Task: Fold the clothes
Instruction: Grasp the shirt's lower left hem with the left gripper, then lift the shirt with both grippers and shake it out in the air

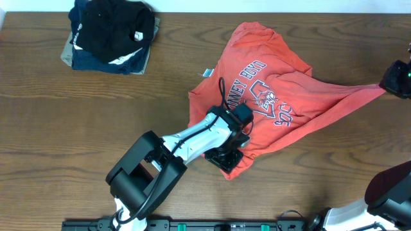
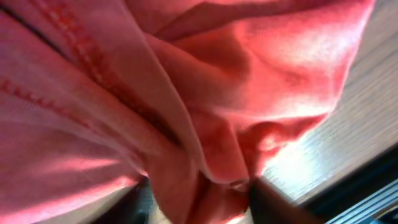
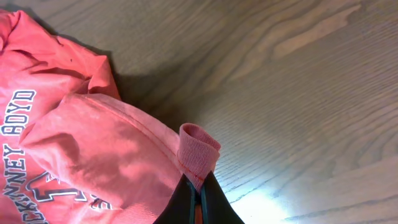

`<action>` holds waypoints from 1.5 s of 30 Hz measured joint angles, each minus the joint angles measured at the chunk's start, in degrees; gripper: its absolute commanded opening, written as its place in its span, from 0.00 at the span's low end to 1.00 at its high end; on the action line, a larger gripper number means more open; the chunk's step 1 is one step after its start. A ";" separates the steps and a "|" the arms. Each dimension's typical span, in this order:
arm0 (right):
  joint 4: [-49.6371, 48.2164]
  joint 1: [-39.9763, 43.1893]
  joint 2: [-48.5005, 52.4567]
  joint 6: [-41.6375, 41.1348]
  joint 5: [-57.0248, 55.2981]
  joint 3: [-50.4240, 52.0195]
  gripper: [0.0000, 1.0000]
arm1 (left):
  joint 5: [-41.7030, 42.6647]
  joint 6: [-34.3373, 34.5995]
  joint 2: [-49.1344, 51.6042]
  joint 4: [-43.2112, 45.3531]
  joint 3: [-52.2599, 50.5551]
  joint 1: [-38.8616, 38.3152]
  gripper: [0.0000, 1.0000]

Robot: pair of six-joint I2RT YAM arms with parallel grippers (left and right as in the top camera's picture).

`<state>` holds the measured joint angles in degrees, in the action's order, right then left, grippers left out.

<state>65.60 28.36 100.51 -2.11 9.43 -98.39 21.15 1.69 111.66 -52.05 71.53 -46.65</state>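
Overhead, the red-orange T-shirt (image 1: 270, 83) lies crumpled right of centre on the tabletop (image 1: 77, 128). One edge is drawn taut toward the right margin, where the right end effector (image 1: 397, 78) is clamped on a rolled fold of cloth. The left end effector (image 1: 226, 157) sits at the near hem, cloth bunched between its fingers; whether it is gripping cannot be told. Bare wood spans the left half, and folded garments (image 1: 112, 35) occupy the far-left corner.

The T-shirt (image 1: 270, 96) is red-orange with white letters (image 1: 241, 83) and a picture on the chest. It lies crumpled and face up near the middle of the brown table (image 1: 96, 128). The bottom hem is pulled out long and tight toward the right side, and a small white label (image 1: 207, 72) sticks out at the shirt's left edge
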 measured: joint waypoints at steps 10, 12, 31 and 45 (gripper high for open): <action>0.11 0.00 0.00 0.00 0.04 0.00 0.01 | 0.33 -0.15 0.00 -3.72 3.17 0.00 0.06; 0.09 0.00 0.00 0.00 0.09 0.00 0.01 | 0.07 -0.17 -0.02 -5.77 6.03 0.11 0.06; -4.28 0.00 -0.02 1.92 5.51 -0.24 0.01 | -24.57 -0.20 -19.32 -7.21 34.69 29.86 0.06; 2.95 3.06 -6.56 2.64 12.68 -23.56 0.01 | -24.09 -1.68 -34.97 7.39 34.67 39.26 0.06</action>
<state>68.55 31.42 93.95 0.54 22.11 -121.95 -2.94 0.01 76.69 -44.66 106.19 -7.40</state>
